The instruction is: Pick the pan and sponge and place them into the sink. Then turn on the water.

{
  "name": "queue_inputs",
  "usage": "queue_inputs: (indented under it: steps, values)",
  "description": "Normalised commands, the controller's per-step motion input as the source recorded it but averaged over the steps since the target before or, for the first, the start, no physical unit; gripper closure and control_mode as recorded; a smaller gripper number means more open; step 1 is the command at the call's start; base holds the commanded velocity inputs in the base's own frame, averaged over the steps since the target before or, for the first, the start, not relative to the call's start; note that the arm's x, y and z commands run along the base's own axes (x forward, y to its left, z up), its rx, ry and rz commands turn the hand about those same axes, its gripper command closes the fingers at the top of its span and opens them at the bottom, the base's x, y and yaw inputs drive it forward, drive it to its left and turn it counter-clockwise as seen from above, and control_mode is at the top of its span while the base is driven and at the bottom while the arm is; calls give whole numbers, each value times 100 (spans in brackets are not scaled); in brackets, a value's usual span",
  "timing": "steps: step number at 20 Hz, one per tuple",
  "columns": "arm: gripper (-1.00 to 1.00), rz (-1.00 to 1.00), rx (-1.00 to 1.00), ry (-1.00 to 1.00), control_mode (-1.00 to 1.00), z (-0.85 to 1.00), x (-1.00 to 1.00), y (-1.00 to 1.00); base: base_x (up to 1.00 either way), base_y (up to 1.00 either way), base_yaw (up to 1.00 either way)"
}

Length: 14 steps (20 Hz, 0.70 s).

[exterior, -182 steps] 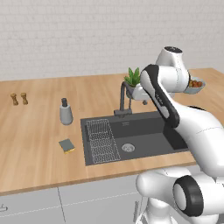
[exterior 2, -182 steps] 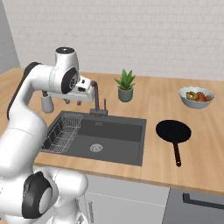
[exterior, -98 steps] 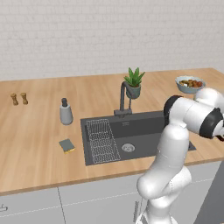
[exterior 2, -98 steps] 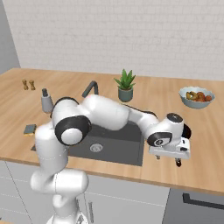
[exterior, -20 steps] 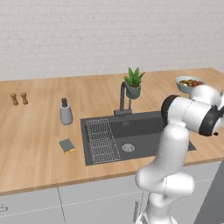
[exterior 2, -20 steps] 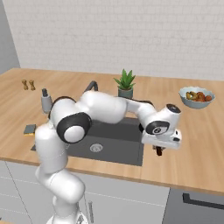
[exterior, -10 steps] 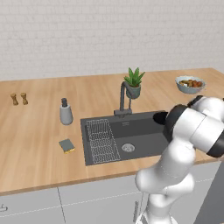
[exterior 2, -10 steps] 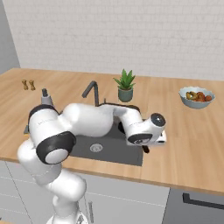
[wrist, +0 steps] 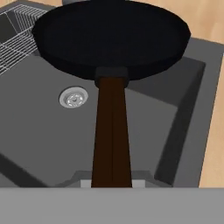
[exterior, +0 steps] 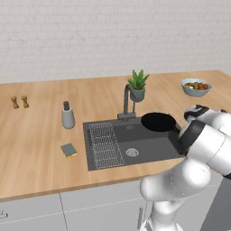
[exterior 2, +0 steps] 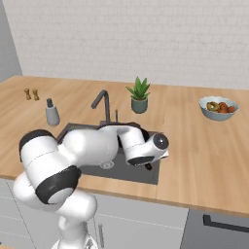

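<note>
The round black pan [wrist: 111, 37] hangs level above the right half of the dark grey sink [wrist: 39, 140], and in the left base view the pan [exterior: 158, 122] sits over the basin's far right corner. My gripper [wrist: 111, 183] is shut on the pan's long dark handle [wrist: 111, 131], which runs straight down to the bottom of the hand view. The drain [wrist: 73, 97] lies below and left of the handle. The grey-green sponge [exterior: 69, 150] lies flat on the counter left of the sink [exterior: 144, 151]. The dark faucet [exterior: 127, 97] stands behind the basin; no water runs.
A wire rack [exterior: 104, 144] fills the sink's left side. A grey dispenser [exterior: 67, 116] stands behind the sponge, a potted plant [exterior: 137, 85] beside the faucet, a fruit bowl [exterior: 195, 86] at the far right, two small shakers [exterior: 20, 102] at the far left.
The arm has swung left, carrying the pan from beside the sink's right edge to above the basin. The sponge has not moved.
</note>
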Motion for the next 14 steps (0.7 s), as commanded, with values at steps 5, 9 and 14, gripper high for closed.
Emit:
queue_inputs:
  steps: [5,9,14]
  values:
    - [100,22,0,5,-100,1,25,48,0,0,0]
    - [100,23,0,1,-100,-1,24,36,0,0,0]
    - [100,11,0,0,-100,-23,28,36,0,0,0]
